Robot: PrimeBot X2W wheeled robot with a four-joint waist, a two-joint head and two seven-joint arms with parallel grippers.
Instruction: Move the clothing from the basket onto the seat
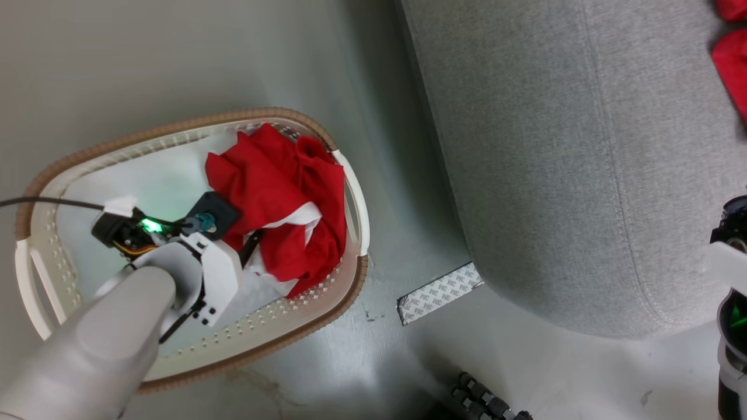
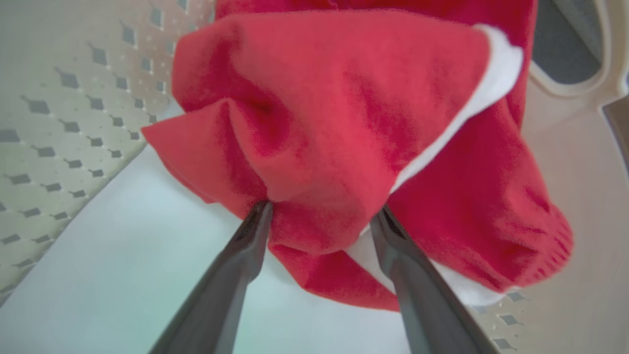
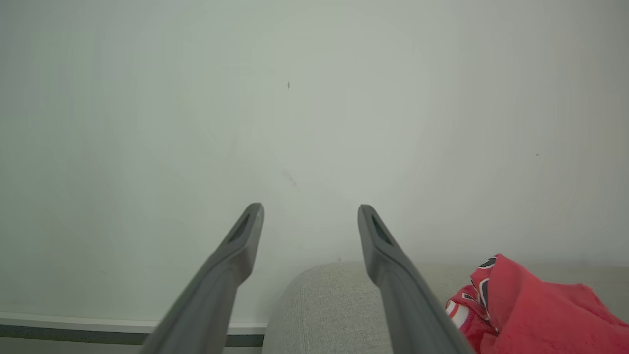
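One basket [image 1: 175, 125], cream, perforated, brown rim, standing on the floor [image 1: 379, 361] near the seat [image 1: 554, 175]. Contents: clothing [image 1: 280, 198], red with white trim, bunched at the basket's end nearest the seat. The left gripper [image 2: 322, 216] is down inside the basket, fingers [image 2: 241, 260] released and spread wide, one on either side of a red fold, tips touching the cloth but not clenched on it. The right gripper [image 3: 309, 214] is near the seat's rounded end, facing a pale wall [image 3: 295, 98], fingers released, grasping nothing. Further red garments [image 3: 530, 309] lie on the seat. One patterned tape strip [image 1: 440, 291] on the floor at the seat's base.
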